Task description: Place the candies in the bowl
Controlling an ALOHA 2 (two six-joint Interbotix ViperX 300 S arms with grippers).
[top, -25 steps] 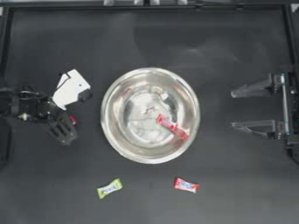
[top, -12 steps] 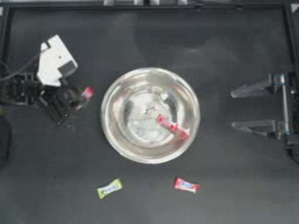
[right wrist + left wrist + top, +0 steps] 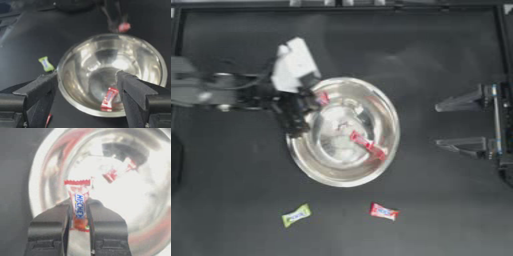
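- The counter [image 3: 438,50] is a dark, matte surface with a raised dark rim along its upper edge and sides; nothing of the room beyond shows.
- One bowl [image 3: 385,150], shiny steel, sits at the centre of the top view.
- Four candies are visible: three red, one yellow-green.
- One red candy [image 3: 368,144] lies inside the bowl, right of its middle.
- The yellow-green candy [image 3: 296,215] and another red candy [image 3: 383,211] lie on the counter below the bowl, well apart.
- The left claw [image 3: 312,100], over the bowl's upper-left rim, is pinched narrow on the third red candy [image 3: 78,206].
- The right claw [image 3: 459,123], at the right edge, is spread wide and holds nothing.
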